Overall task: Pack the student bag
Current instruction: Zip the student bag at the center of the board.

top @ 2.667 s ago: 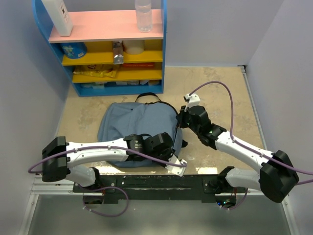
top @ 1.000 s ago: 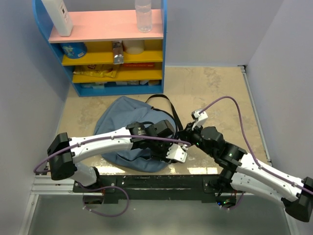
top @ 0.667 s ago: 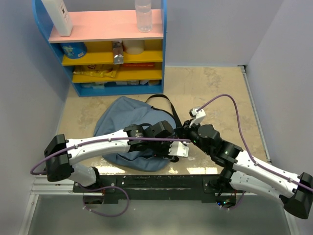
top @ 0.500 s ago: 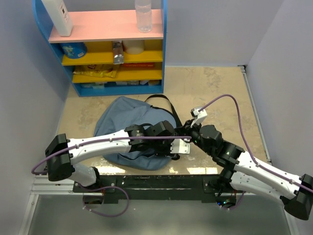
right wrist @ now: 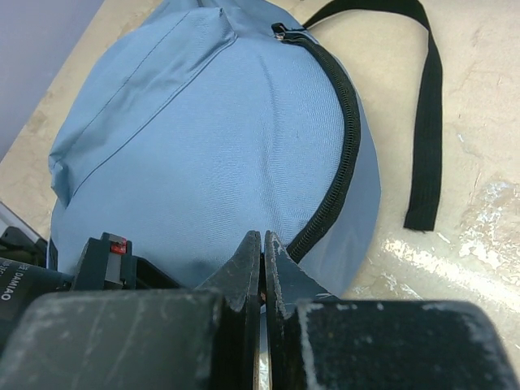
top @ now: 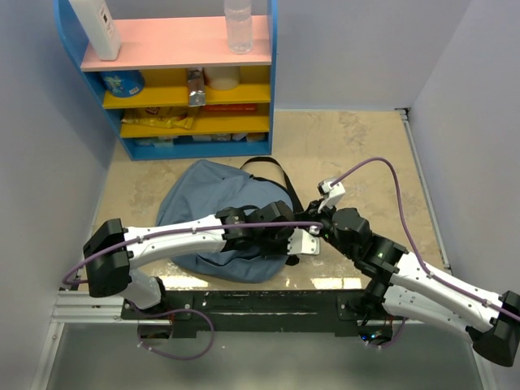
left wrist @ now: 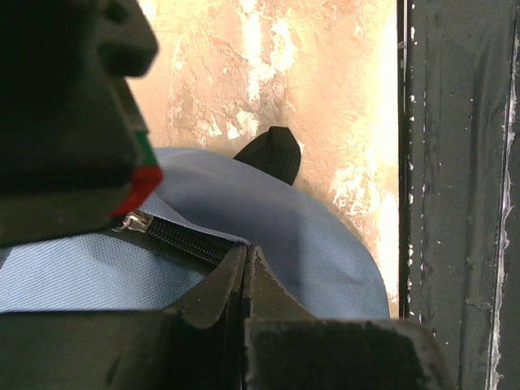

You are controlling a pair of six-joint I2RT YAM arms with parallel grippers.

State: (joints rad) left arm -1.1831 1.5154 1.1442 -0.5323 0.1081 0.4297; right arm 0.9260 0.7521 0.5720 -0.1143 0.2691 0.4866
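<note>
**While both grippers close in on its near right side, the student bag lies on the bench**

Where the bench (top: 357,154) reaches its far left corner, a blue shelf unit (top: 175,89) stands with a white bottle (top: 96,28) and a clear bottle (top: 238,24) on its pink top. In front of it, closer to the near edge and a little left of the middle, lies the student bag (top: 207,199). It is slate-blue and rounded, and its black strap (right wrist: 426,122) trails onto the bench off its far right side.

The left arm (top: 179,236) reaches from the near left corner across the bag's near half, which puts the left gripper (left wrist: 246,252) at the bag's near right edge. In the left wrist view its jaws are pressed together with only a hairline between them. The tips rest against the blue fabric just where the black zipper (left wrist: 183,240) runs in, and I cannot tell whether a fold is pinched.

Just to the right, the right gripper (right wrist: 262,242) is above the same spot, and the two nearly touch in the top view. Its jaws are likewise closed to a thin slit, with the tips in the air above the bag, near the zipper. The zipper curves along the bag's edge with its teeth closed, and nothing can be made out between the jaws. The right arm (top: 431,276) runs back toward the near right corner.
</note>
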